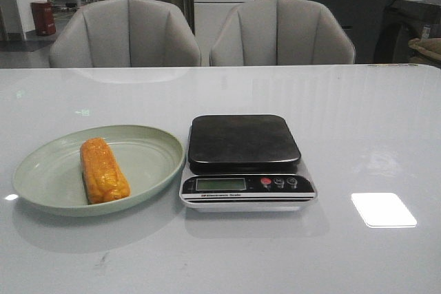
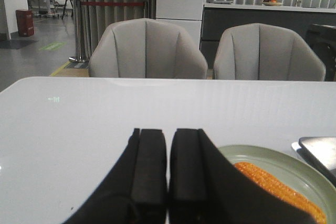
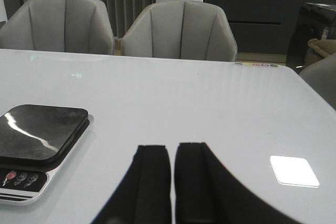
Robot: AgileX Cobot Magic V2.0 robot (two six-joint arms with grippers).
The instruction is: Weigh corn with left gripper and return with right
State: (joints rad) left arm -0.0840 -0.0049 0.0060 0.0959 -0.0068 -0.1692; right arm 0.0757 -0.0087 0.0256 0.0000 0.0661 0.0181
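The orange-yellow corn lies lengthwise in a pale green plate left of the kitchen scale; the scale's dark platform is bare. In the left wrist view my left gripper is slightly open with nothing between its black wedge jaws, and the corn and the plate show just beyond one jaw. My right gripper is partly open and empty over bare table, with the scale off to one side. Neither gripper shows in the front view.
Two grey chairs stand behind the table's far edge. A bright patch of reflected light lies on the white table right of the scale.
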